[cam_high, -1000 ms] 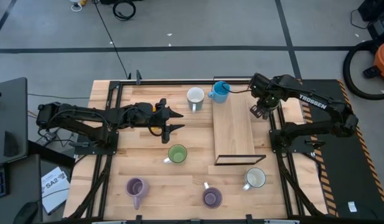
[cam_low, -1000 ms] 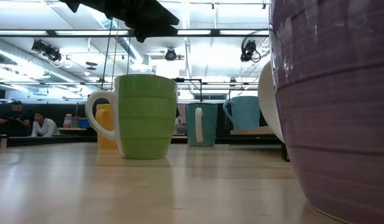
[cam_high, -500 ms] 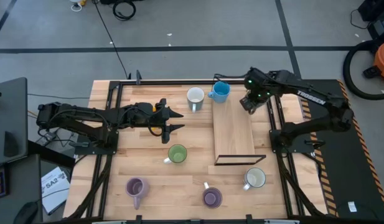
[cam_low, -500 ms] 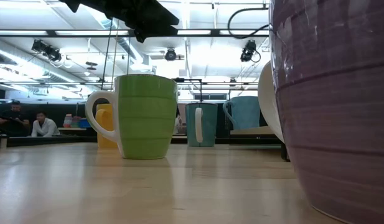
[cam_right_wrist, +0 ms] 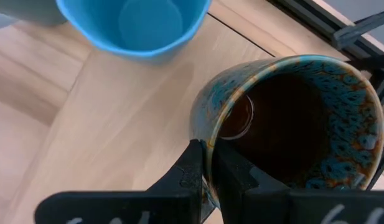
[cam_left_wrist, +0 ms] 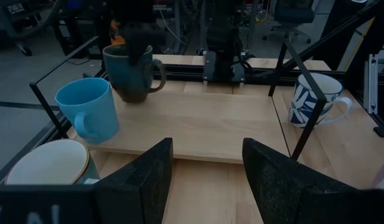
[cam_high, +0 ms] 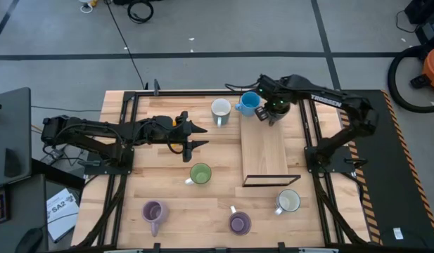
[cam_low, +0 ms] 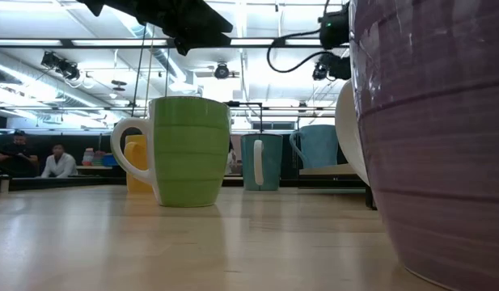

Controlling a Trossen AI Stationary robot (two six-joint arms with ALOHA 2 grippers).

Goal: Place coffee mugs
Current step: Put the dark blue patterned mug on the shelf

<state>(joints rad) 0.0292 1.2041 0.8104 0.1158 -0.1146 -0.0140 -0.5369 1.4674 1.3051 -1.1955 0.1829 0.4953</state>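
A wooden surface [cam_high: 167, 172] holds scattered mugs, seen from above, with a pale raised board [cam_high: 264, 151] on its right half.

The right claw [cam_right_wrist: 211, 163] hangs over the far end of that board, its fingers pinching the rim of a dark mug [cam_right_wrist: 291, 127] with a speckled blue-brown rim, one finger inside and one outside. In the left wrist view the dark mug [cam_left_wrist: 134, 71] hangs upright just above the board [cam_left_wrist: 204, 127], not touching it. A blue mug [cam_high: 249, 103] stands just beside it on the board's far corner.

A white-rimmed teal mug [cam_high: 220, 109] stands on the surface just left of the board, near the blue one. A green mug [cam_high: 200, 173] sits near the middle. Two purple mugs [cam_high: 154, 211] [cam_high: 238, 223] stand along the near edge, well apart. A white mug [cam_high: 288, 202] sits near the board's near right corner. In the low view a yellow mug [cam_low: 134, 166] shows behind the green one [cam_low: 188, 151].

The left claw [cam_high: 193, 135] waits over the left-centre of the surface, fingers [cam_left_wrist: 142, 177] spread and holding nothing.

Beyond the surface, two people [cam_low: 39, 159] sit in the room.
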